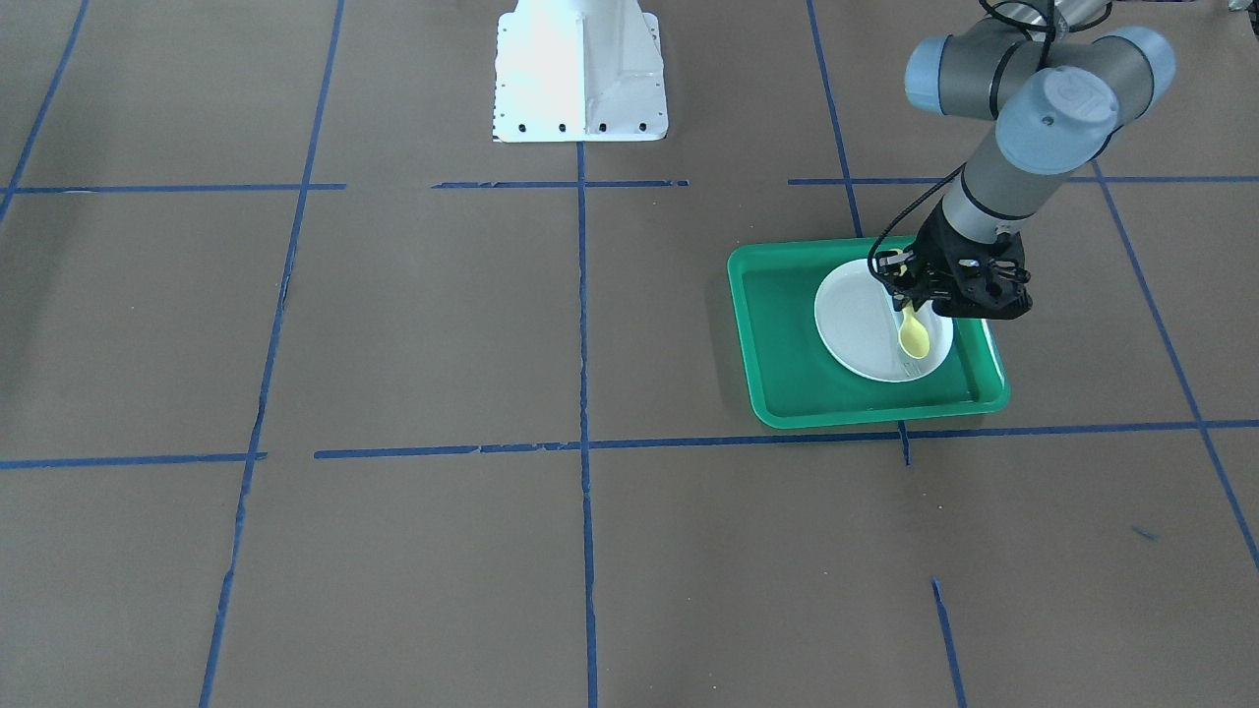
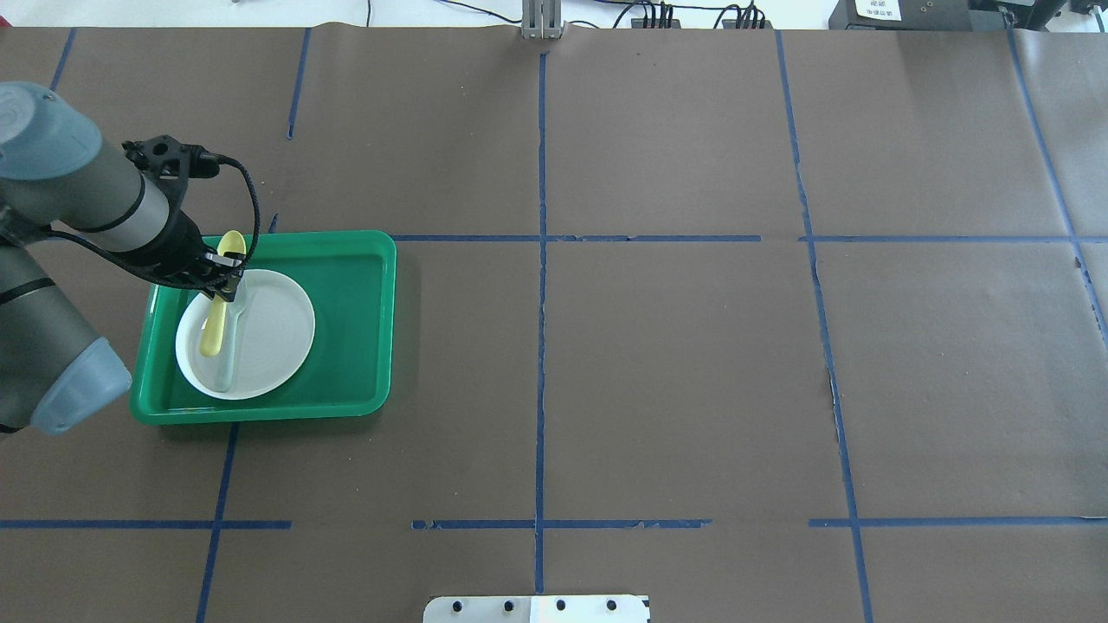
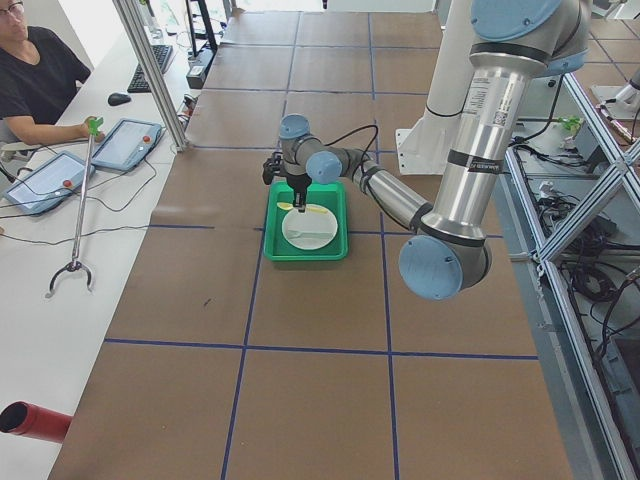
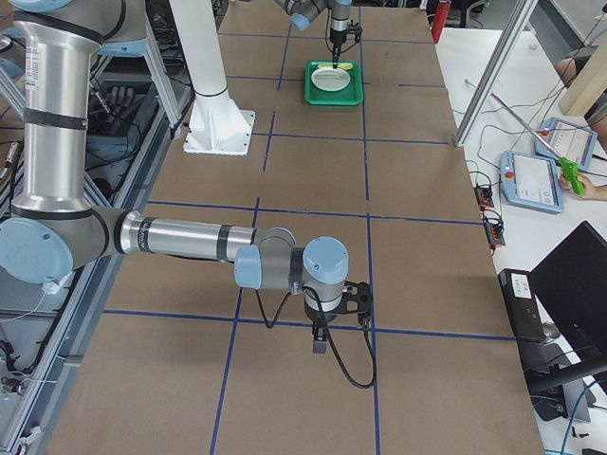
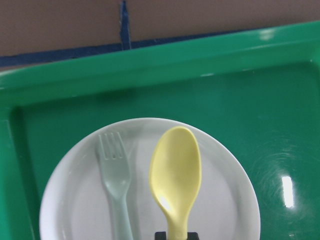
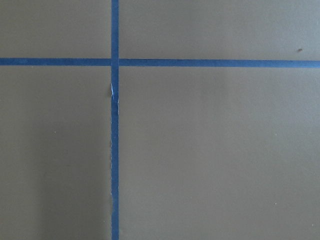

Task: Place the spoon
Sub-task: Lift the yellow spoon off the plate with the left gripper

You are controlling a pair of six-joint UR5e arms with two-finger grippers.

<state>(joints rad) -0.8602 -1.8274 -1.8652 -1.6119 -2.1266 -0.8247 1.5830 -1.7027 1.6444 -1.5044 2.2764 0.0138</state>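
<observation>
The yellow spoon (image 5: 175,172) is held by its handle in my left gripper (image 1: 910,307), which is shut on it. Its bowl hangs over the white plate (image 1: 851,315), right beside a pale grey-green fork (image 5: 116,180) lying on that plate. I cannot tell whether the spoon touches the plate. The plate sits in a green tray (image 1: 777,334). In the overhead view the spoon (image 2: 231,245) and gripper (image 2: 221,285) are at the plate's (image 2: 277,324) left side. My right gripper (image 4: 321,343) hangs low over bare table far from the tray; I cannot tell whether it is open.
The tray (image 2: 355,320) lies on the robot's left side of the brown table with blue tape lines. The white robot base (image 1: 580,69) stands at the table's edge. An operator (image 3: 35,80) sits beyond the far edge with tablets.
</observation>
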